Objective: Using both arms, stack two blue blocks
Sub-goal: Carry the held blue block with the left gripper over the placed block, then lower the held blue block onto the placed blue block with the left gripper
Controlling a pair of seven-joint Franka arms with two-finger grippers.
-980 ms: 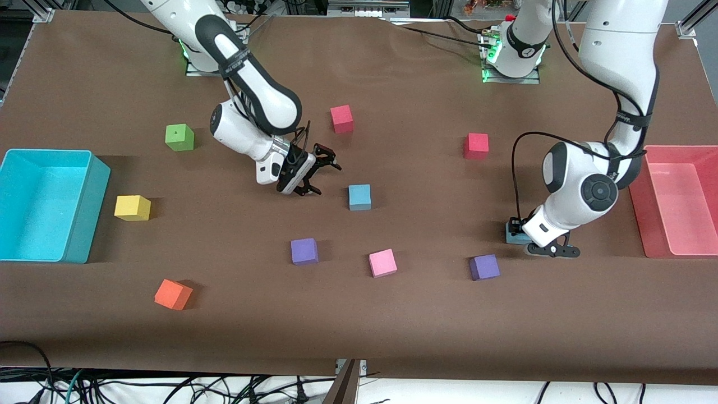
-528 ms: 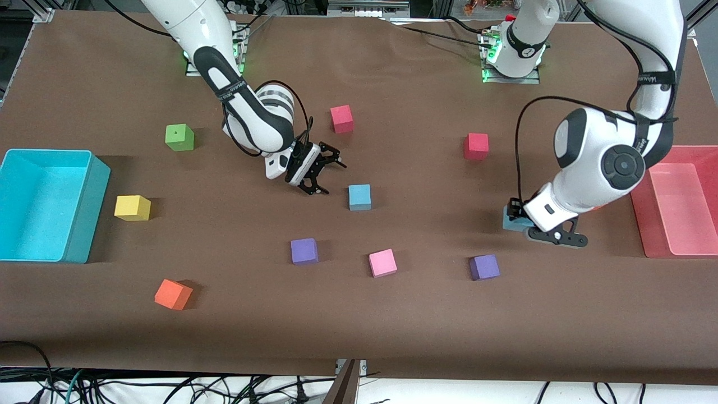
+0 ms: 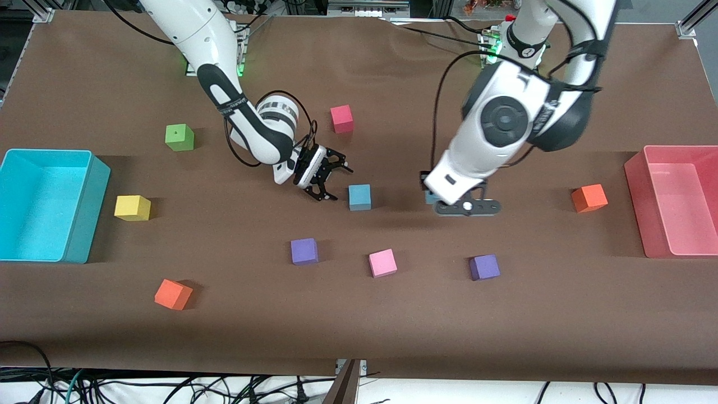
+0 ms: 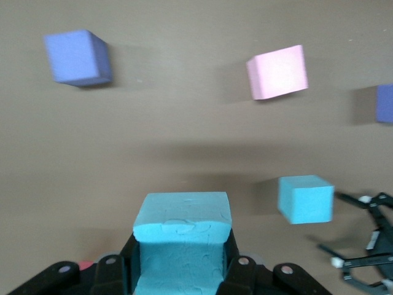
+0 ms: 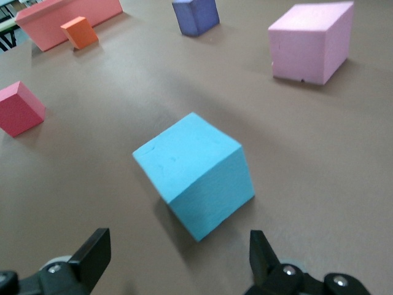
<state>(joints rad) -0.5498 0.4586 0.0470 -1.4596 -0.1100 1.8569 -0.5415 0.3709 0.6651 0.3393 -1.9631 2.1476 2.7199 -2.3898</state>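
Carrying one blue block [image 4: 182, 230] clamped between its closed fingers, the left gripper [image 3: 449, 201] hangs above the table [image 3: 392, 314], a short way toward the left arm's end from the second blue block [image 3: 359, 197], which rests flat on the cloth. That offset is what the coming placement turns on: in my judgement the held cube must travel toward the right arm's end until it sits squarely over the resting one, then descend. Both cubes are equal-sided, so no long axis matters, only face alignment.

The right gripper [image 3: 324, 180] stands just beside the resting block, fingers spread wide and empty, the cube lying ahead of the gap between them in the right wrist view.

In the front view the held block is almost wholly hidden by the left arm's wrist. The clearance beneath it is ample.
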